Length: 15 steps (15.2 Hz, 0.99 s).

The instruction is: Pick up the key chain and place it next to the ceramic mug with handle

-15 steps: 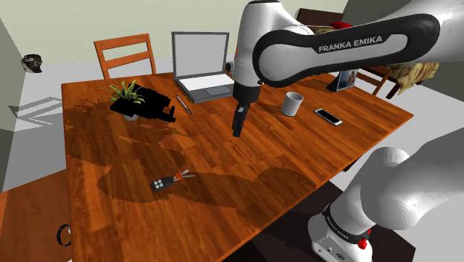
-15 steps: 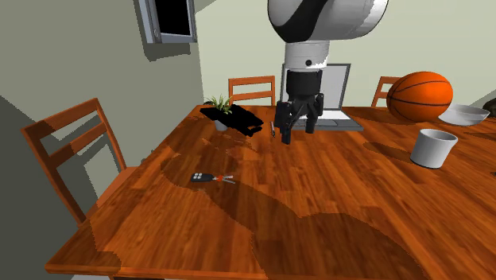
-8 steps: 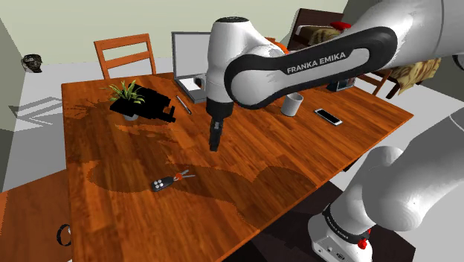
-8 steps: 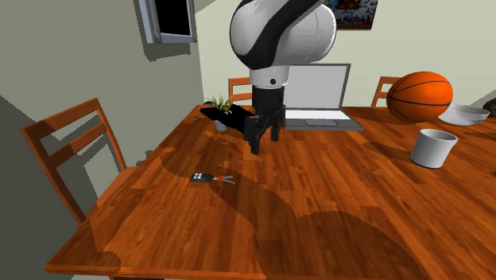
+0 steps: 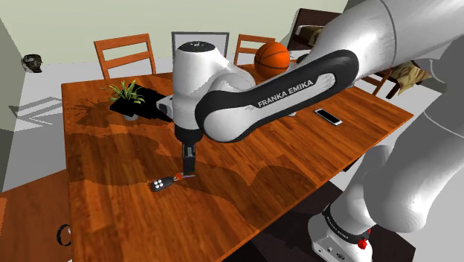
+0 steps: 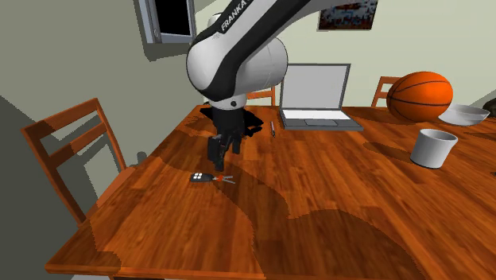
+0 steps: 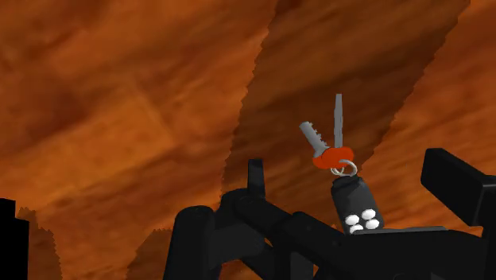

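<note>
Presently I am holding my gripper (image 5: pixel 187 170) pointed down over the wooden table (image 5: pixel 297 171), left of centre in the shoulder view, with the arm's (image 5: pixel 245 112) white and dark elbow bulking above it. The fingers (image 7: pixel 457 187) are standing spread apart and are clasping nothing.

The key chain (image 5: pixel 165 182) is lying flat on the table in the lower left part of the shoulder view, just beside my fingertips as that frame draws them. Its black fob is sitting toward the left and its keys are pointing right, toward the gripper. In the second exterior view the key chain (image 6: pixel 208 178) is lying left of centre, just below the gripper, with a strip of bare table showing between the two, so I am not touching it. In the wrist view the key chain (image 7: pixel 342 171) is showing between my fingers, nearer one than the other. A black fob with white buttons is lying closest to the hand, then a ring and a red tag, then two grey keys fanning away from the hand. The arm's shadow is falling across it.

The mug (image 6: pixel 434 147), drawn white, is standing upright near the right edge of the second exterior view, well apart from the key chain and the gripper. I cannot tell where its handle is.

An orange basketball (image 6: pixel 420 95) is resting behind the mug. An open laptop (image 6: pixel 318 99) is sitting at upper centre with a pen (image 6: pixel 273 127) just to its left. A potted plant (image 5: pixel 126 93) and a black object (image 5: pixel 149 104) are occupying the upper left of the shoulder view, and a phone (image 5: pixel 328 116) is lying toward its right.
</note>
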{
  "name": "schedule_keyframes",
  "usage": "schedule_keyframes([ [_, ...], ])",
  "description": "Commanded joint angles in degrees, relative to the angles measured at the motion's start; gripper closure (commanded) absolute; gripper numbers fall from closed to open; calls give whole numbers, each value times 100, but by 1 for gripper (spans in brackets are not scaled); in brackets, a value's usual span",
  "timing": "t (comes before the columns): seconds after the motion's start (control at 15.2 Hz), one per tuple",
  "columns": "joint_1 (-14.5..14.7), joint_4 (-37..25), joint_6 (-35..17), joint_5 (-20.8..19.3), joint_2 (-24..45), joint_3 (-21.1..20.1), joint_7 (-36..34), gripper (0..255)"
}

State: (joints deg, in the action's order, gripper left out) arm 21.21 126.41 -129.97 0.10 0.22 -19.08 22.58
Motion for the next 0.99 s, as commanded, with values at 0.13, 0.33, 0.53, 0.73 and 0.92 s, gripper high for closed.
schedule_keyframes([
  [0.13,123,-205,-250,-171,393,-113,89,0],
  [0.33,134,-138,-462,-251,548,-105,34,0],
  [0.53,151,-73,-711,-357,746,-89,-40,0],
  [0.73,153,-73,-711,-357,746,-88,-40,0],
  [0.92,153,-73,-711,-357,746,-88,-40,0],
])
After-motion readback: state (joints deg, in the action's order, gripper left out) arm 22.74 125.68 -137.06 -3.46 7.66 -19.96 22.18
